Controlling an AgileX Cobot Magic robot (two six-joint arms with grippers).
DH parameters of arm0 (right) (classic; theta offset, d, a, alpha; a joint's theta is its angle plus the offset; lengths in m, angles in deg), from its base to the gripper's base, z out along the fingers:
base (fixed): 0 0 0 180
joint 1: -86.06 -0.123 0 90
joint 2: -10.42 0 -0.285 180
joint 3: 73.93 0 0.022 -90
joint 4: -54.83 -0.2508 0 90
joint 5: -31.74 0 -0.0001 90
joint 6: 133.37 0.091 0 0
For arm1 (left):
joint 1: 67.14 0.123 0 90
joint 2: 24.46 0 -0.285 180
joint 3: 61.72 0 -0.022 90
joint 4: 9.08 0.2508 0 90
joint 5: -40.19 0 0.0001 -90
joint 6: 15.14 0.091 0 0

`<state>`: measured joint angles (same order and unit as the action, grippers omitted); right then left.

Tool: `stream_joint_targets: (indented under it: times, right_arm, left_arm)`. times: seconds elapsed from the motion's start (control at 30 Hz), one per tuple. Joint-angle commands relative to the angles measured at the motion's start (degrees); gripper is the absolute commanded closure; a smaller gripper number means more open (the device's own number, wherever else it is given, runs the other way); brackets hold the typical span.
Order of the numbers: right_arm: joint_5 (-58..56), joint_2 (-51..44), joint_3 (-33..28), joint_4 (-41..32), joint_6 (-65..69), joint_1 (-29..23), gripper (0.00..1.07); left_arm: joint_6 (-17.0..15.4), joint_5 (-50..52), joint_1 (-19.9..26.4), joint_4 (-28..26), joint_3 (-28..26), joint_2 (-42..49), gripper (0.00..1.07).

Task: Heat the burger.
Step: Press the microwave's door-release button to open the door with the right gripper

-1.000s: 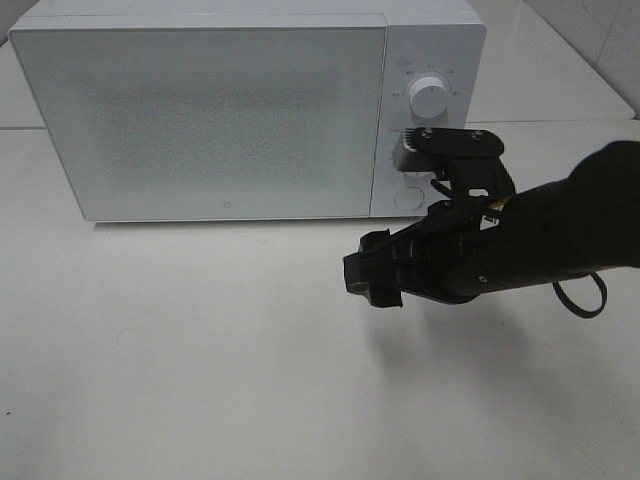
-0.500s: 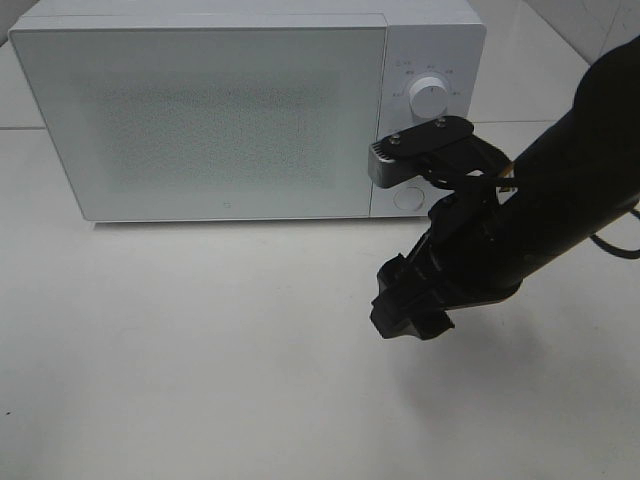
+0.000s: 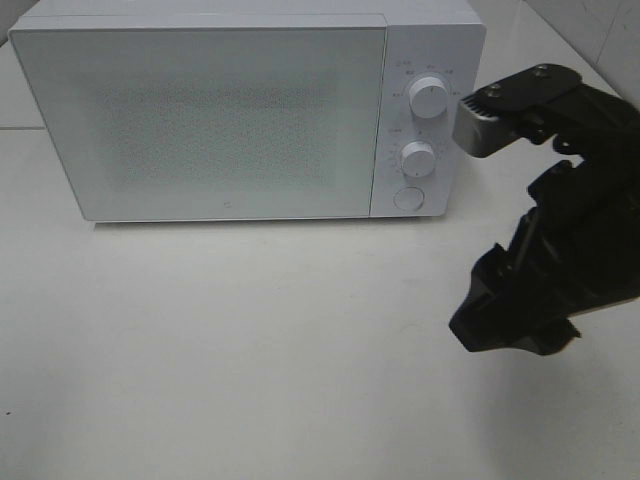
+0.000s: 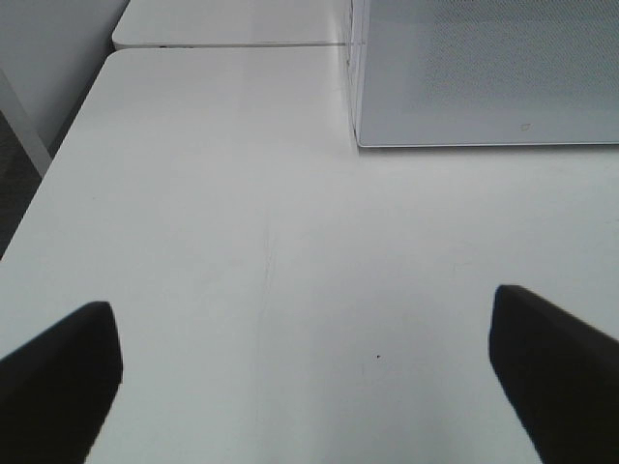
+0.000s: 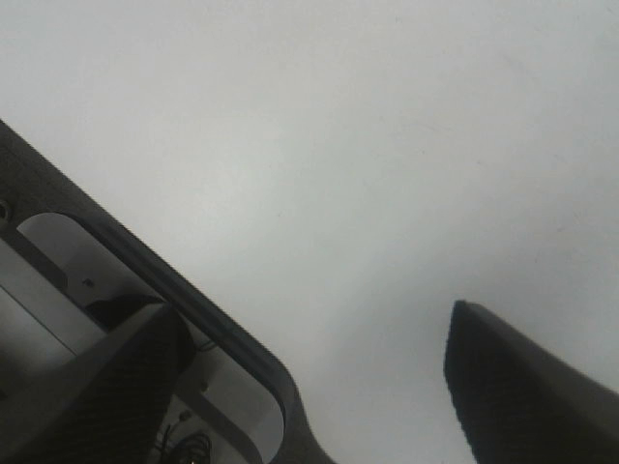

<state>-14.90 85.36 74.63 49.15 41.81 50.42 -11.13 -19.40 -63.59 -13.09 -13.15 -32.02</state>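
Note:
The burger is out of view. The white microwave (image 3: 220, 120) stands at the back of the table with its door shut; its lower front corner also shows in the left wrist view (image 4: 484, 77). My right gripper (image 3: 512, 322) hangs over the table at the right, in front of and to the right of the microwave's control panel. In its wrist view the right gripper (image 5: 309, 382) is open, with only bare white table between its fingers. My left gripper (image 4: 305, 377) is open too, high over bare table in front of the microwave, and it is outside the exterior view.
The microwave's panel has two round knobs (image 3: 428, 98) (image 3: 418, 157) and a round button (image 3: 406, 198). White tabletop (image 3: 230, 350) spreads in front of it. A dark-rimmed structure (image 5: 193, 300) that I cannot identify crosses one corner of the right wrist view.
The right arm has swung from in front of the control panel out to the right, uncovering the lower knob and button. Its jaws stay just as wide.

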Motion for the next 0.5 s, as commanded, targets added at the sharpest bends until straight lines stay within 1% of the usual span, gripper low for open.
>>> stream_joint_targets:
  times: [0.03,0.2,0.27,0.3,0.33,0.37,0.4,0.43,0.47,0.5]
  right_arm:
    - [-3.8,-2.2,0.4,1.1,1.1,0.3,0.32]
    - [-10.4,-8.6,0.4,1.3,2.5,0.3,0.32]
    - [-11.1,-9.7,0.4,1.3,2.8,0.3,0.32]
    - [-12.8,-12.7,0.4,1.3,3.7,0.3,0.32]
    - [-12.8,-12.7,0.4,1.3,3.7,0.3,0.32]
    - [-14.2,-16.3,0.4,1.3,4.1,0.3,0.32]
    - [-14.8,-17.9,0.3,1.3,4.1,0.3,0.32]
    - [-14.8,-17.9,0.3,1.3,4.1,0.3,0.32]
    - [-16.1,-21.9,0.3,1.6,4.5,0.3,0.32]
    - [-16.1,-21.9,0.3,1.6,4.5,0.3,0.32]
  left_arm:
    - [-0.1,0.1,0.0,-0.1,0.1,1.5,0.09]
    - [-0.1,0.1,0.0,-0.1,0.1,1.5,0.09]
    - [-0.1,0.1,0.0,-0.1,0.1,1.5,0.09]
    - [-0.1,0.1,0.0,-0.1,0.1,1.5,0.09]
    - [-0.1,0.1,0.0,-0.1,0.1,1.5,0.09]
    - [-0.1,0.1,0.0,-0.1,0.1,1.5,0.09]
    - [-0.1,0.1,0.0,-0.1,0.1,1.5,0.09]
    - [-0.1,0.1,0.0,-0.1,0.1,1.5,0.09]
    - [-0.1,0.1,0.0,-0.1,0.1,1.5,0.09]
    - [-0.1,0.1,0.0,-0.1,0.1,1.5,0.09]
